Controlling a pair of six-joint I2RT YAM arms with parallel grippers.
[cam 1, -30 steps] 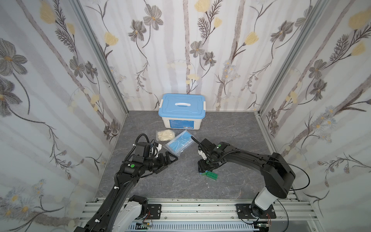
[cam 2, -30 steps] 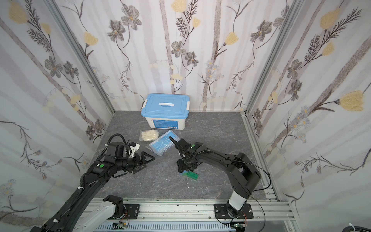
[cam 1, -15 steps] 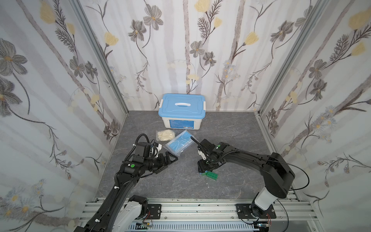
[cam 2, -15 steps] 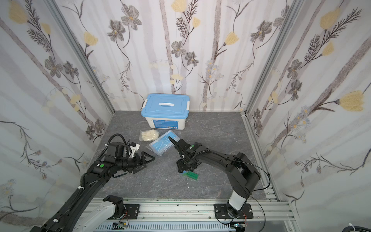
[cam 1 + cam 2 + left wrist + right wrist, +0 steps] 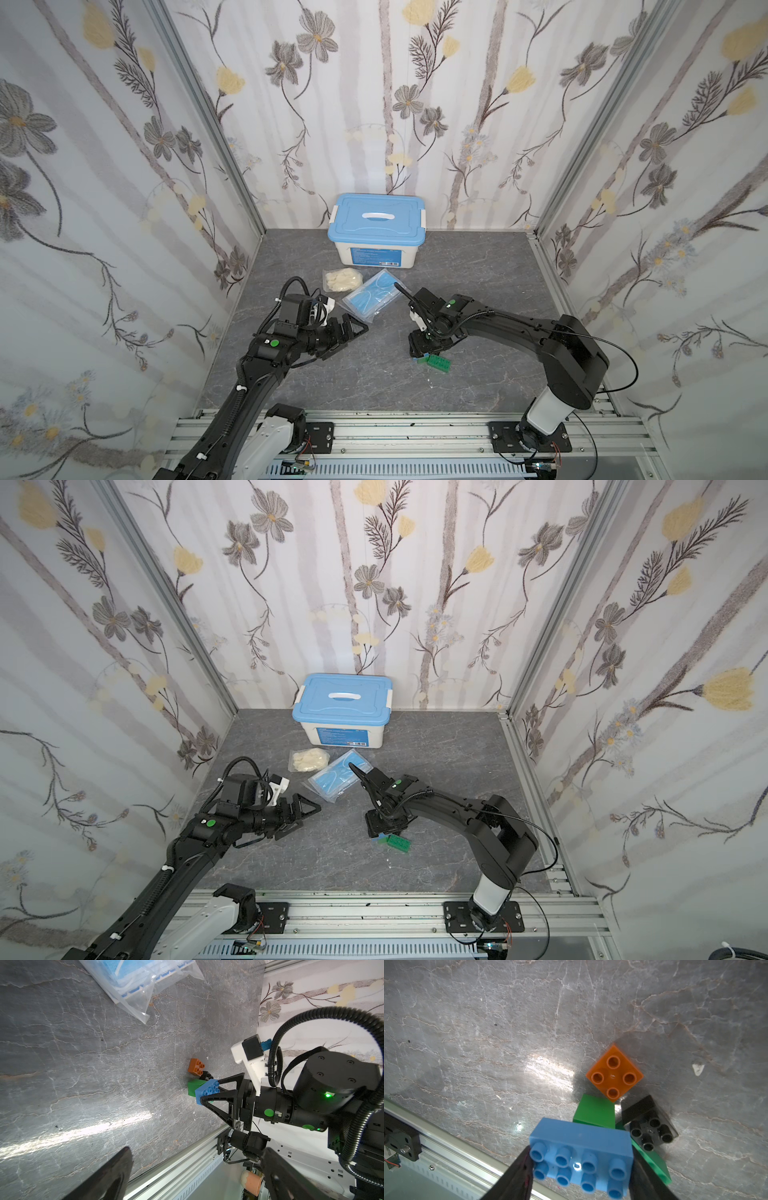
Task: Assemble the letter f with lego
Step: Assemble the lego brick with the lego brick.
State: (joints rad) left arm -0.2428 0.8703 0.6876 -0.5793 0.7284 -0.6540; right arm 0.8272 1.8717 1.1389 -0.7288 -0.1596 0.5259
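My right gripper [image 5: 581,1169] is shut on the blue lego brick [image 5: 581,1147], gripping its two short ends, studs towards the camera. Just beyond it on the table lie an orange brick [image 5: 614,1073], a black brick [image 5: 650,1126] and two green bricks [image 5: 595,1111], [image 5: 652,1161], close together and loose. The letter f is not in view. In both top views the right gripper [image 5: 424,347] points down over a green brick [image 5: 438,363], [image 5: 398,843]. My left gripper [image 5: 347,338], [image 5: 197,1167] hangs open and empty to the left, facing the brick cluster [image 5: 196,1067].
A blue-lidded box [image 5: 376,232] stands against the back wall. In front of it lie a face masks pack [image 5: 372,299] and a bag of pale gloves [image 5: 343,280]. An aluminium rail [image 5: 395,419] runs along the table's front edge, close to the bricks.
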